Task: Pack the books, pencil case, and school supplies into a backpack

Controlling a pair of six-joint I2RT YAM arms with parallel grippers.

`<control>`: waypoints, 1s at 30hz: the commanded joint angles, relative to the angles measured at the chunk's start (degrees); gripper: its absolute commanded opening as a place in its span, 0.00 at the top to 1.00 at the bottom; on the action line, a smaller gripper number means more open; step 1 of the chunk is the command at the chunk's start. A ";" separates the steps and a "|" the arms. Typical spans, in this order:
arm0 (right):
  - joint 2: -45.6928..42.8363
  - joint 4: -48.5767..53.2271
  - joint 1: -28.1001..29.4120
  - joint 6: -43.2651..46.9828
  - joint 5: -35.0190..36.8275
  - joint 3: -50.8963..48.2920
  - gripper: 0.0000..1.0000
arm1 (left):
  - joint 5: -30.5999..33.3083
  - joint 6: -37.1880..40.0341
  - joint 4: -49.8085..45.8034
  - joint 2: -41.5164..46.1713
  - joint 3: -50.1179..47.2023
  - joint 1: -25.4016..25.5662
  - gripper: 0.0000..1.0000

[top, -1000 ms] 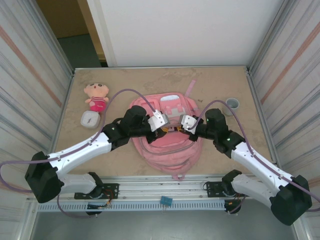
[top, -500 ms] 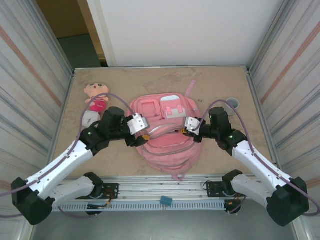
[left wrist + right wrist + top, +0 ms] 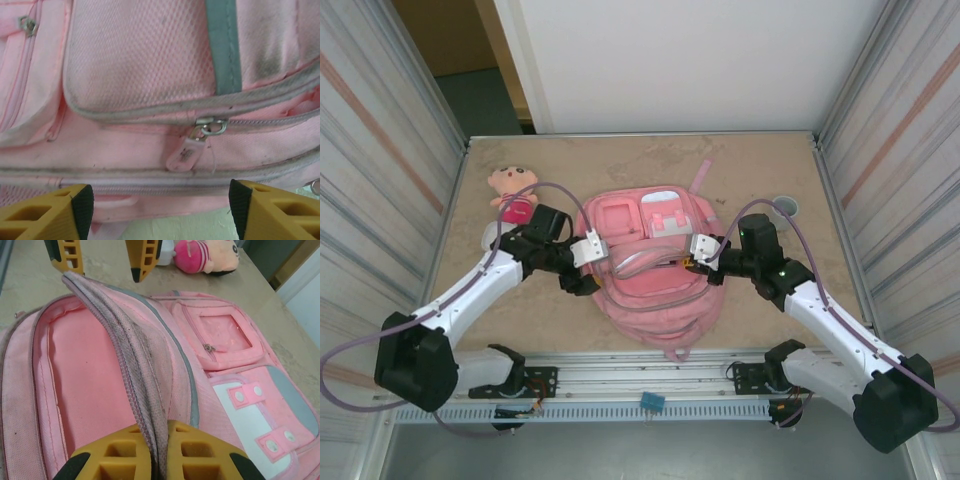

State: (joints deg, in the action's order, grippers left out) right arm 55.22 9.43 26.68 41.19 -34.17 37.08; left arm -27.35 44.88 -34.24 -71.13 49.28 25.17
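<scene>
The pink backpack [image 3: 655, 290] lies flat mid-table with its main compartment unzipped. My right gripper [image 3: 696, 262] is shut on the zip-edged flap [image 3: 142, 375] and holds it up, so the pink lining [image 3: 85, 390] shows. My left gripper [image 3: 598, 268] hovers at the backpack's left side, open and holding nothing. Its yellow fingers [image 3: 45, 212] straddle the side seam just below a zip pull [image 3: 186, 152], and they also appear beyond the flap [image 3: 140, 257]. The books, pencil case and school supplies are out of view.
A pink-and-tan plush doll [image 3: 514, 192] lies at the back left, with a small white object [image 3: 492, 238] beside my left arm. A short grey ring-shaped cylinder [image 3: 783, 207] stands at the back right. Corrugated metal walls close both sides.
My left gripper has opened, let go of the backpack's opening and pulled away leftwards to the bag's left edge. The right gripper keeps its hold on the flap, staying almost in place.
</scene>
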 commanded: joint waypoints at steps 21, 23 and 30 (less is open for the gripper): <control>-2.22 1.43 0.63 -0.59 1.46 1.24 0.67 | -5.19 -6.04 3.29 0.30 0.30 7.04 1.00; -3.60 2.70 2.73 -0.31 3.99 1.09 0.55 | -4.81 -6.56 3.24 1.63 -0.50 7.14 1.00; -4.22 -0.82 16.08 -0.37 15.04 -1.65 0.42 | -4.75 -8.01 4.51 3.86 -2.13 7.98 1.00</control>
State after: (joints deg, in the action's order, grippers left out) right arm 50.24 10.83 39.72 41.17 -23.94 36.84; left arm -30.37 38.39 -30.83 -69.25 47.51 32.45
